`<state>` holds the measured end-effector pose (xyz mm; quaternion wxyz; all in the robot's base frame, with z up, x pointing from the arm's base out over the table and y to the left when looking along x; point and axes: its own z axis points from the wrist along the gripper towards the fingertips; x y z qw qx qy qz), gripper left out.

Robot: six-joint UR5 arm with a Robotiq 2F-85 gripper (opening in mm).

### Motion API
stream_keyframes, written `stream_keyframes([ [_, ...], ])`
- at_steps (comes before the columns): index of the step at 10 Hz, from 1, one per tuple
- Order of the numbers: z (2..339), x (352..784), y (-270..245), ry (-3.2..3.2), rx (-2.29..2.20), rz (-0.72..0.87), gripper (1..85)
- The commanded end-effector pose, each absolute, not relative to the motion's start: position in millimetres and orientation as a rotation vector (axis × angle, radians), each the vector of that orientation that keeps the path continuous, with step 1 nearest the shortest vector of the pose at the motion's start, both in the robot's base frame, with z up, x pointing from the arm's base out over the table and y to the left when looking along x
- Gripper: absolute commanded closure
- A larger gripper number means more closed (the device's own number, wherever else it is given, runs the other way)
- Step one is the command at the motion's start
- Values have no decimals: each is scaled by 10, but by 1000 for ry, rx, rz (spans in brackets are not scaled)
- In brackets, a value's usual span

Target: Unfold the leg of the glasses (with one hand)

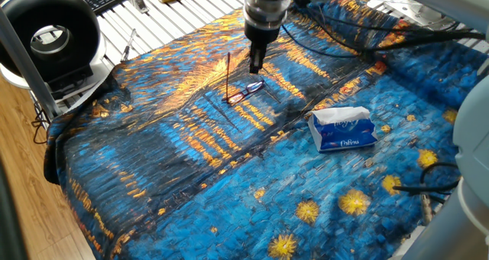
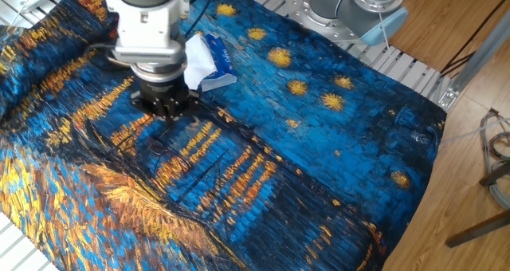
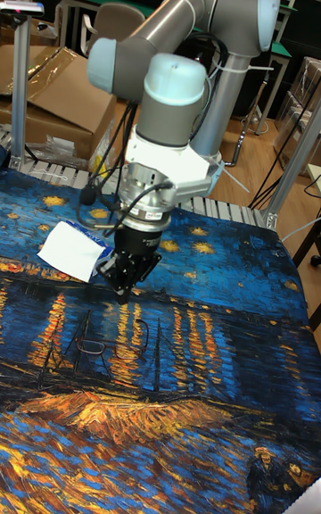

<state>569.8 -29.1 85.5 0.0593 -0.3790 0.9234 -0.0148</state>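
Thin-rimmed glasses (image 1: 244, 91) lie with one leg sticking up; your gripper (image 1: 256, 67), fingers together and empty, could topple them if it dips.

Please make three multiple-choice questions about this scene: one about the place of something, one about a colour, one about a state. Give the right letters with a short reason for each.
1. Where does the tissue pack lie relative to the glasses in the fixed view that shows the black ring fan?
A. to their right
B. to their left
C. on top of them

2. What colour is the printed side of the tissue pack?
A. red
B. blue
C. green

3. What is the state of the glasses' leg?
A. one leg stands up from the frame
B. both legs are folded flat
C. the gripper holds a leg

Answers:
1. A, the pack lies on the cloth to the right of the frame.
2. B, its side is blue with white writing, with white tissue on top.
3. A, a thin leg rises from the frame, and the gripper hangs beside it, holding nothing.
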Motion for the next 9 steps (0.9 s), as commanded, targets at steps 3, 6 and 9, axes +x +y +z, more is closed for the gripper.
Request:
stream_keyframes([
  [3, 587, 5705, -310, 2650, -1415, -119, 517],
  [6, 468, 5721, -310, 2594, -1483, -135, 433],
  [9, 377, 5765, -278, 2566, -1509, -171, 430],
])
